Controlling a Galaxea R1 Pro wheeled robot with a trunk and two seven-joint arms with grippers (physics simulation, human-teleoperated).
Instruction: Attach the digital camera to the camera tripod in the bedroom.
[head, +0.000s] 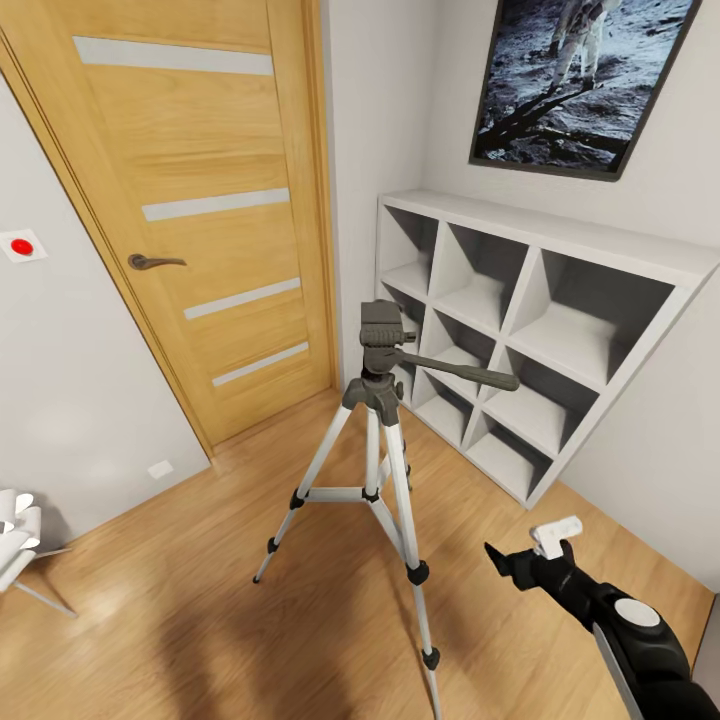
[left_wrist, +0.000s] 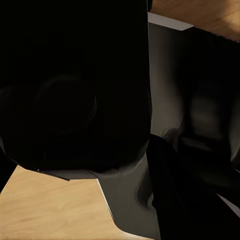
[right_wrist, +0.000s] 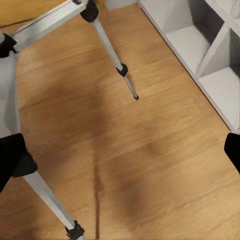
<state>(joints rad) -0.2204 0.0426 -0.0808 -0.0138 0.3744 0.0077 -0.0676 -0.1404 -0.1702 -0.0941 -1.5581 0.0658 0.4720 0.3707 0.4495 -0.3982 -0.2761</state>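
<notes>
Wood floor (head: 200, 620) lies bare around camera tripod (head: 380, 440); right claw (head: 525, 555) spread apart.

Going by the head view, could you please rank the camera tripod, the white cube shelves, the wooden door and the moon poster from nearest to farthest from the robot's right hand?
From the right hand, low at the right:
1. Camera tripod, just to its left on the floor.
2. White cube shelves, ahead against the right wall.
3. Wooden door, far across to the left.
4. Moon poster, high on the wall above the shelves.
The door and poster are too close to call.

Black right arm (head: 640, 640) with round white cap, black pincer (head: 525, 552), white shell at left edge (head: 15, 540)
</notes>
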